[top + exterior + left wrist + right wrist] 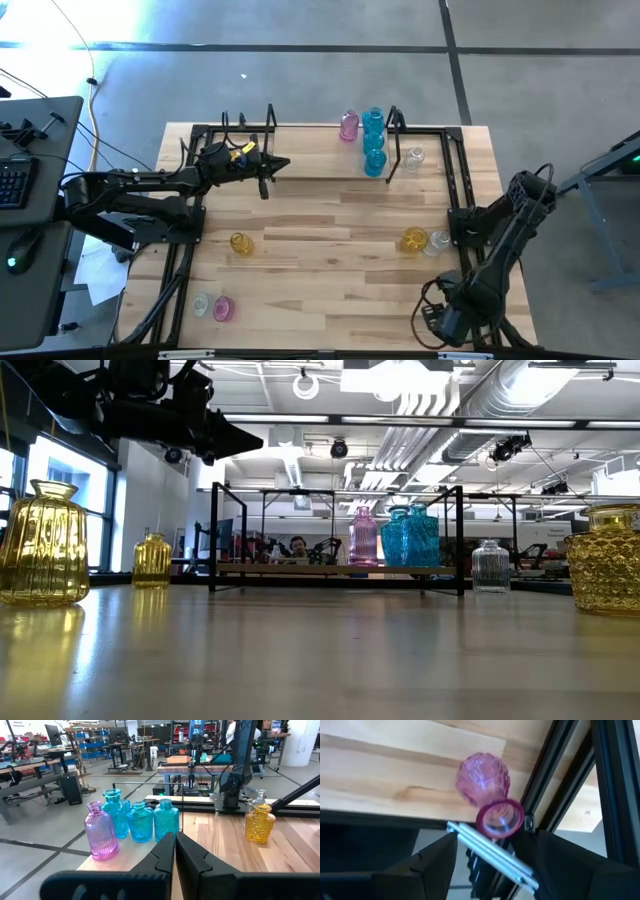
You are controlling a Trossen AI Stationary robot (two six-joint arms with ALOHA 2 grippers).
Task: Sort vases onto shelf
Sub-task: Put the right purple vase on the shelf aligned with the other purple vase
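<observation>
Left end effector (175,840) hovers over the shelf's (310,158) left part, pinched shut, carrying nothing. Pink and cyan vases (374,140) cluster at the shelf's right end. Over at the counter's (330,240) near right corner, the right end effector (487,851) gapes wide and empty above a pink vase (482,780) beside a black rod. Looks like a pickup: close on the neck, lift clear of that rod.

Glossy ribbed glass vases (141,821) stand on a matt light-wood shelf (310,165) framed in thin black metal.
</observation>
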